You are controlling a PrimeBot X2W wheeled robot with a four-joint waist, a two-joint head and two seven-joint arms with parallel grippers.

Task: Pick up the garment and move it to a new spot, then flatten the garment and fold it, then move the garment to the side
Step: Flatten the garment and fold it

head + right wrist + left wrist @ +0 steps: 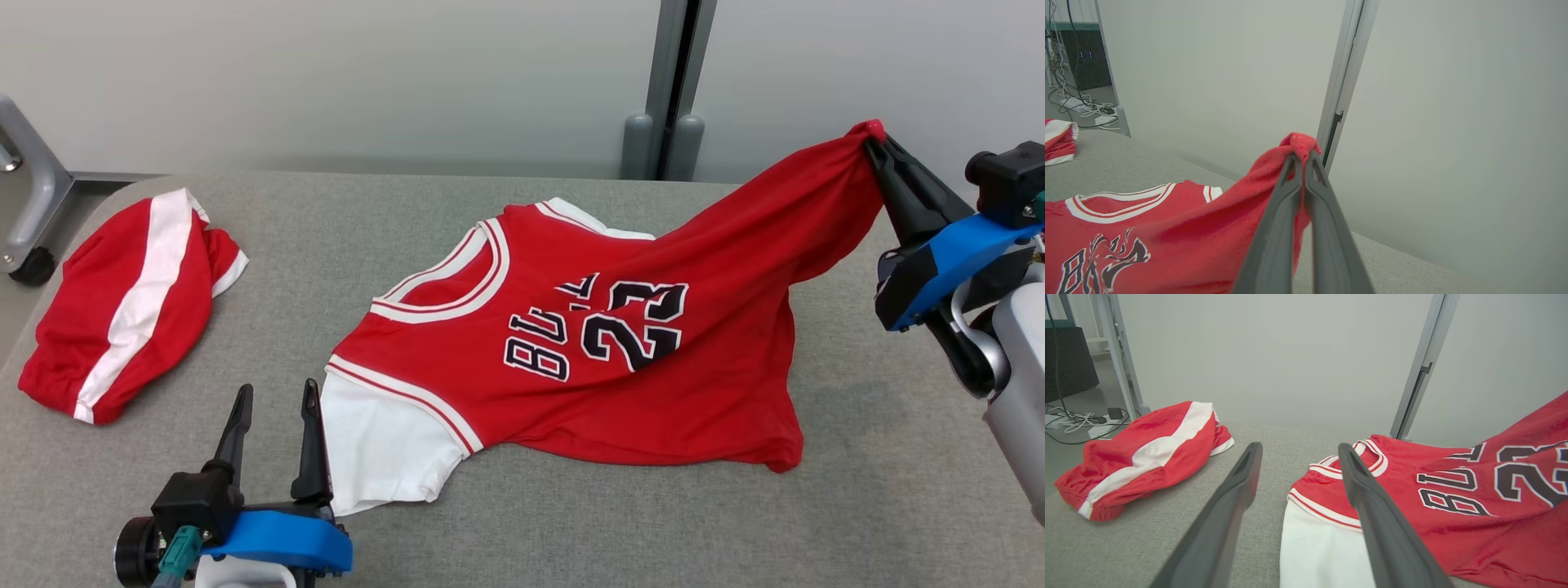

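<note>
Drooping limply from the right gripper (878, 147), jaws clamped on its hem corner, the thin red basketball jersey (694, 384) probably wanted the left gripper (276, 388), jaws gaping, on its shoulder.

The basketball jersey (620, 384) lies across the middle of the table (571, 523), with the shorts (122, 310) well apart toward the left end. The left gripper (277, 396) sits near the front edge, just left of the jersey. The right gripper (873, 147) holds one of its corners raised at the right.

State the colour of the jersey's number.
The jersey number is black, outlined white; head view.
</note>
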